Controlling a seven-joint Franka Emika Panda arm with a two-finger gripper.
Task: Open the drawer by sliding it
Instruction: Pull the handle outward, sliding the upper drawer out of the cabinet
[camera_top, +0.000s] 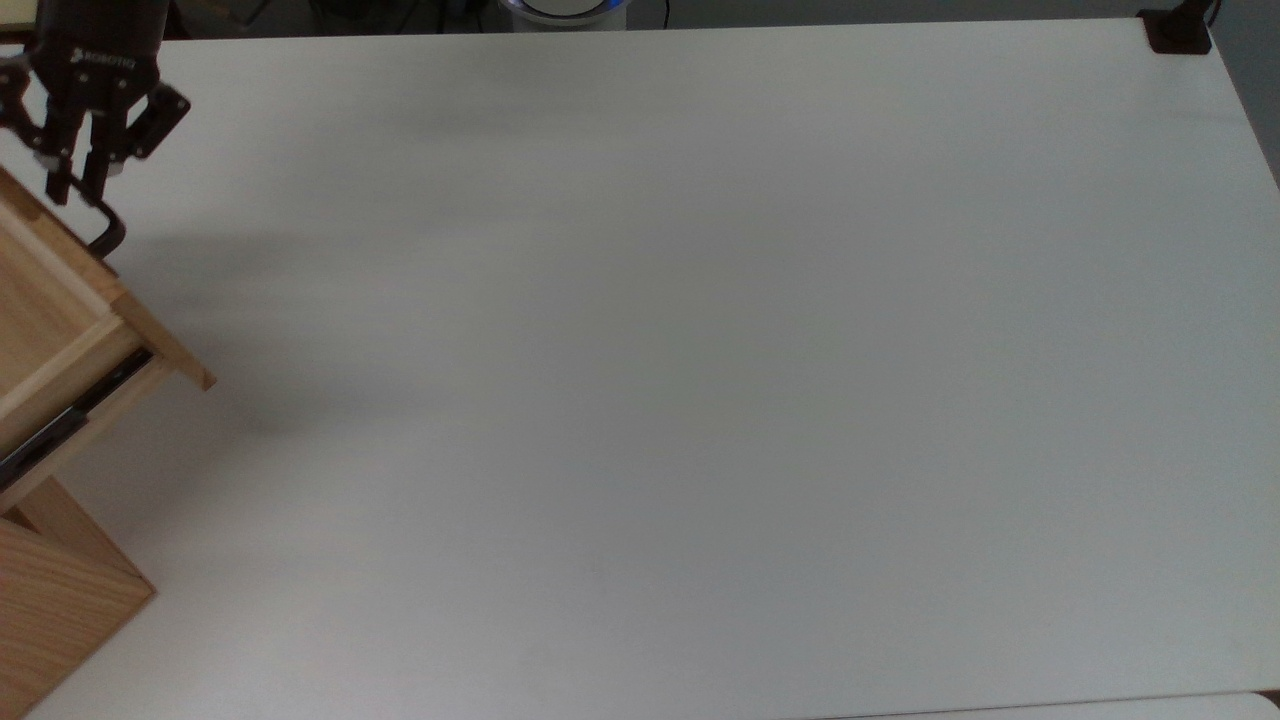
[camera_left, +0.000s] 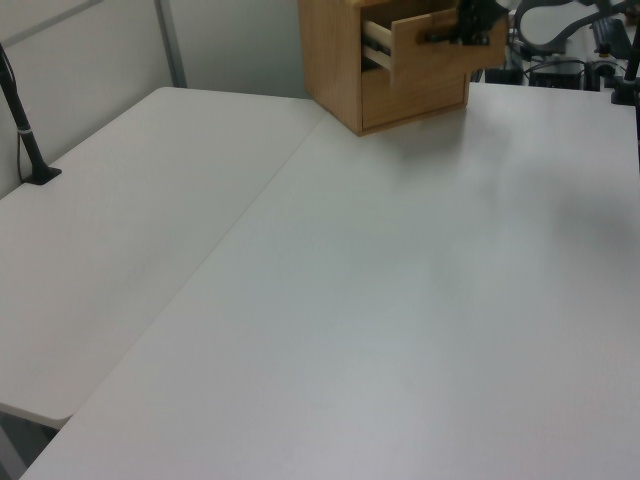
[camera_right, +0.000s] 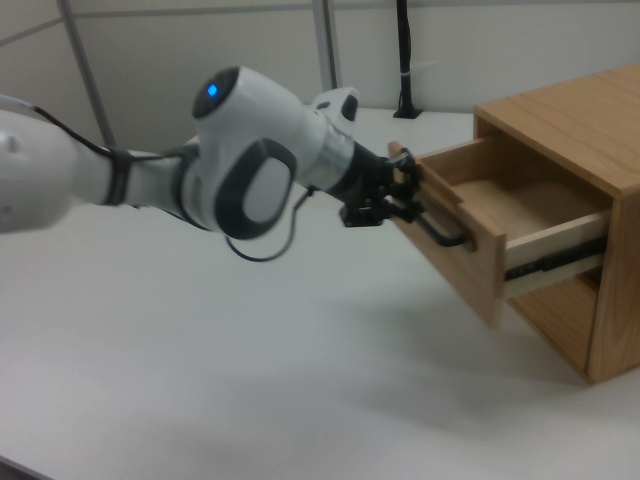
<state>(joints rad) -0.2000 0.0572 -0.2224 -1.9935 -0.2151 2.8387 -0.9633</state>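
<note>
Light wood drawer (camera_right: 478, 225) stands pulled well out of the wooden cabinet (camera_right: 590, 150) at the right view's right, its black slide rail (camera_right: 545, 262) exposed along the side. The end effector (camera_right: 407, 195) sits directly at the drawer's front panel, its fingers closed on the black bar handle (camera_right: 440, 232). The cabinet rests on the white worktop (camera_top: 700, 350) at the top view's left edge

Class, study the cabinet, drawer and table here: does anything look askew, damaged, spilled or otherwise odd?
Nothing stands out. The drawer is pulled partway out, level on its rails, from the cabinet, with the gripper at its handle. The table shows no spills.
</note>
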